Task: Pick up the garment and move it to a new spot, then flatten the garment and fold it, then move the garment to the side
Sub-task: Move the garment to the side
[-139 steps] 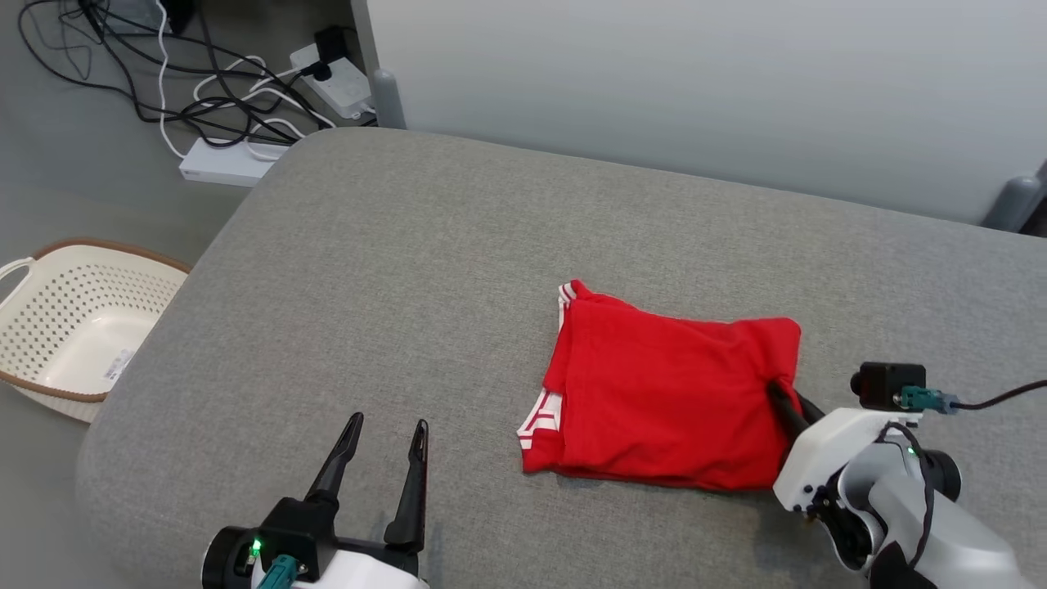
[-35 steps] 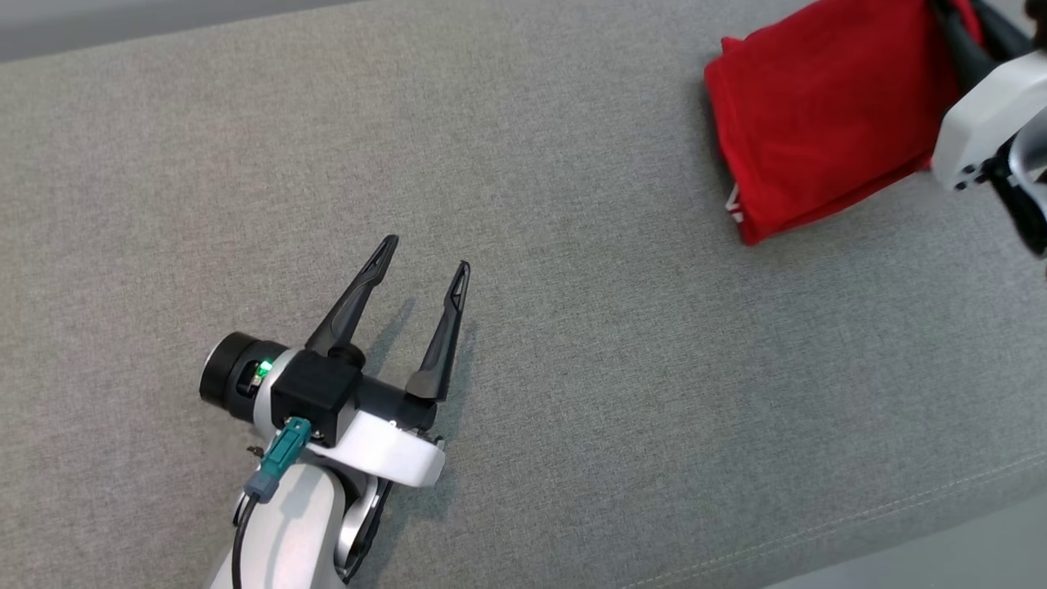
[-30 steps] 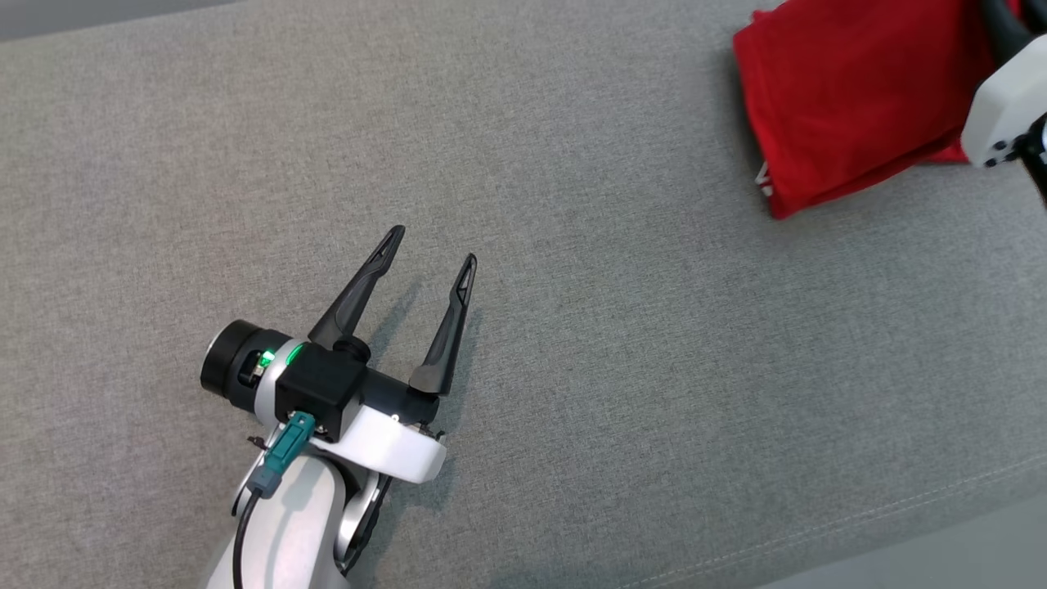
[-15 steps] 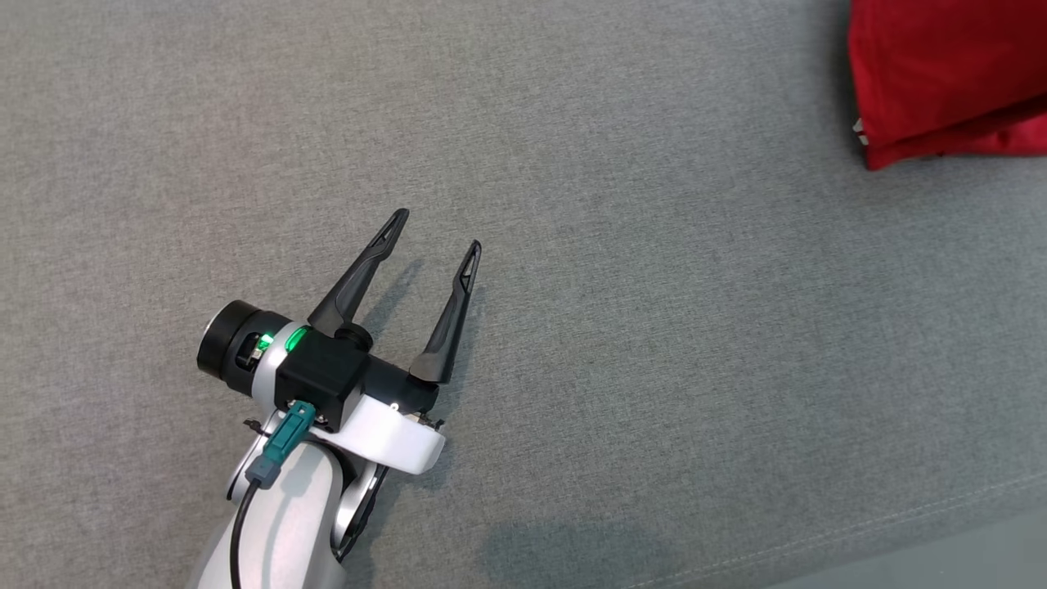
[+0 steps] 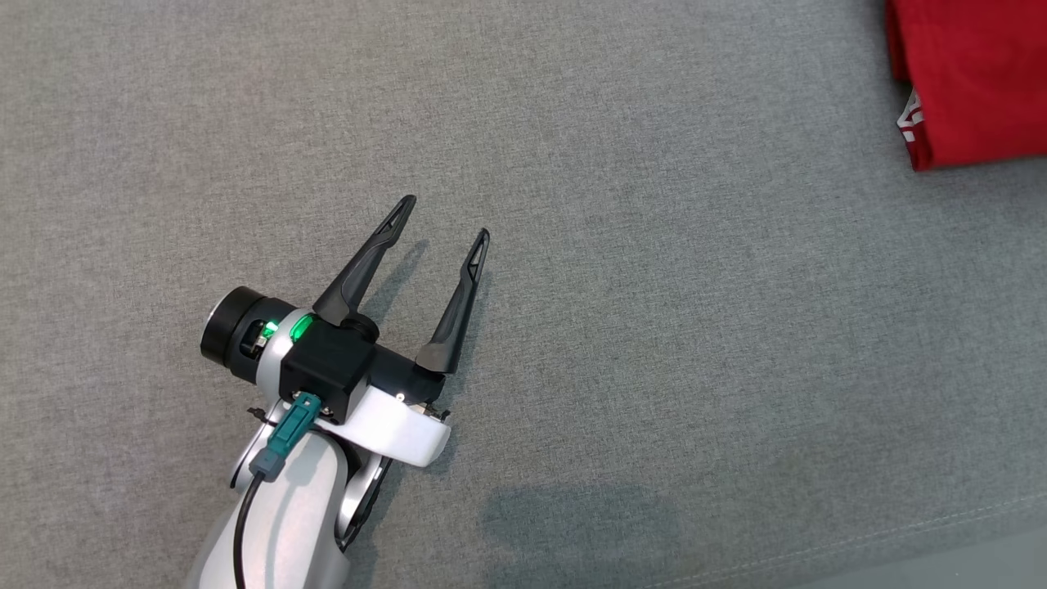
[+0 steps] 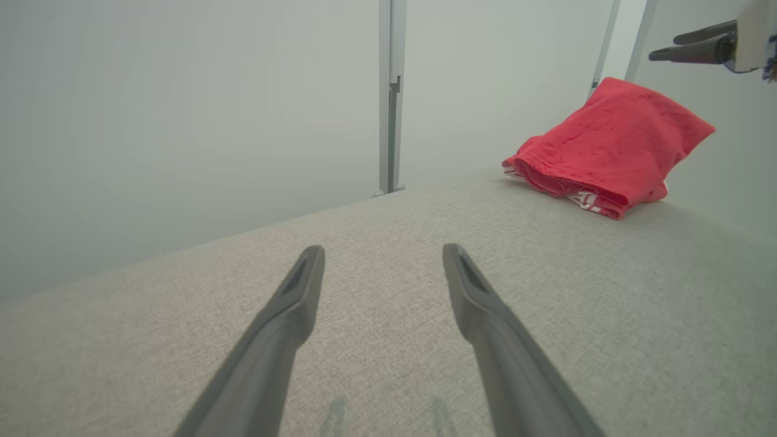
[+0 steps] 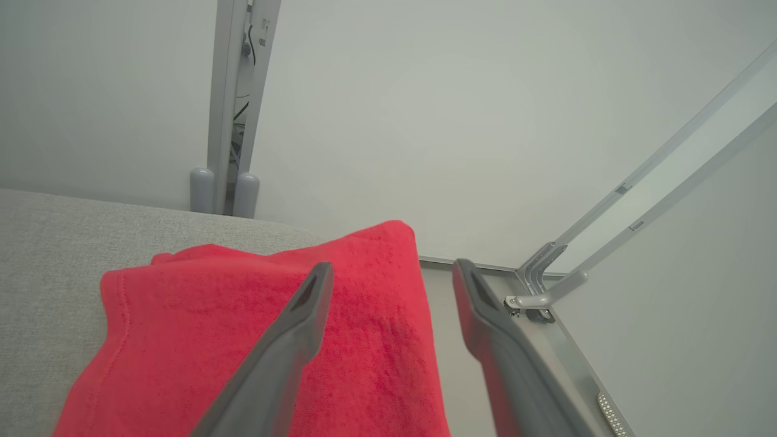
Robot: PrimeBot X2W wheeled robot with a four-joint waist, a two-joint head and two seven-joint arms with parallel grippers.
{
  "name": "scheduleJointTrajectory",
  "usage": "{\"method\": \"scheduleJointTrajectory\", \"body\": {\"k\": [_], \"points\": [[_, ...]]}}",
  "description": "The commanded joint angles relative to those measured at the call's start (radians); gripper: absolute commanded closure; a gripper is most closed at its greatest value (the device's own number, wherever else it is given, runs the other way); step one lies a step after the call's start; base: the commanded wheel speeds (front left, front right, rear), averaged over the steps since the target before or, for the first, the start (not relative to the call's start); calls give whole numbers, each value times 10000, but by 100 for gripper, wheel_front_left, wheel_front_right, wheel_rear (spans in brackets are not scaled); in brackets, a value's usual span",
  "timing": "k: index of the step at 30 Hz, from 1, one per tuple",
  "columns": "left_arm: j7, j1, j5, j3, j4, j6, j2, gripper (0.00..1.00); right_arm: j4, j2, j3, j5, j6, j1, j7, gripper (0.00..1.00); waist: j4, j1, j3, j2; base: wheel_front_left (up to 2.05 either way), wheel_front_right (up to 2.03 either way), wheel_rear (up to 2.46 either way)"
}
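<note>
The folded red garment (image 5: 973,74), white-striped trim showing, lies on the grey cushion (image 5: 654,245).

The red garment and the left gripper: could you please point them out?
red garment (image 6: 607,142): left wrist view, top of the folded cloth.
left gripper (image 5: 446,218): head view, midway between its fingertips.

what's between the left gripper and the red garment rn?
Nothing: just bare grey cushion between the left gripper and the garment, as the head and left wrist views both show.

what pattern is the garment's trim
Red-and-white striped trim on the folded red fabric garment, best in left wrist view.
</note>
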State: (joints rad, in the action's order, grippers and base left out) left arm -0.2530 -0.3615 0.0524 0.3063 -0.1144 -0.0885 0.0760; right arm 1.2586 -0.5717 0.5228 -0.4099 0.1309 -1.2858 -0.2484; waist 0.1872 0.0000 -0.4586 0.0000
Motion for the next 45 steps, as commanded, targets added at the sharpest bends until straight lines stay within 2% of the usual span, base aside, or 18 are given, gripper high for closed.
{"method": "scheduleJointTrajectory", "body": {"k": [1,5,12,19,25,31,37,40,45], "points": [[-88,-324,21,-271,275,-96,58,0,-40,-202,-52,178,-2,77,-133,0,-2,0,-3,0,0,0,0],[-88,-333,40,-302,275,-72,55,0,-296,55,-957,1026,-2,188,-133,0,45,0,-1,0,0,0,0],[-88,-291,245,-419,286,60,-29,0,-1852,1241,-2409,2257,-2,1154,-133,0,72,0,294,0,0,0,0],[-88,119,966,-765,319,436,-184,0,-3996,2682,-4061,1728,-2,2854,-133,0,-177,0,1004,0,0,0,0],[-88,452,1286,-1024,427,941,-234,0,-5832,3540,-3901,1666,-2,4355,-133,0,-498,0,1793,0,0,0,0],[-88,805,1661,-1466,497,1327,-250,0,-7052,4153,-3356,1543,-2,5722,-133,0,-886,0,2688,0,0,0,0],[-88,1391,2108,-1843,540,1516,-255,0,-7890,4366,-3031,1543,-2,7080,-133,0,-1282,0,3686,0,0,0,0],[-88,1794,2106,-1787,358,1478,-256,0,-8323,4442,-2991,1411,-2,7843,-133,0,-1491,0,4242,0,0,0,0],[-88,2327,2023,-1670,259,1553,-257,0,-9384,4532,-3402,1341,-2,9280,-133,0,-1830,0,4867,0,0,0,0]]}}
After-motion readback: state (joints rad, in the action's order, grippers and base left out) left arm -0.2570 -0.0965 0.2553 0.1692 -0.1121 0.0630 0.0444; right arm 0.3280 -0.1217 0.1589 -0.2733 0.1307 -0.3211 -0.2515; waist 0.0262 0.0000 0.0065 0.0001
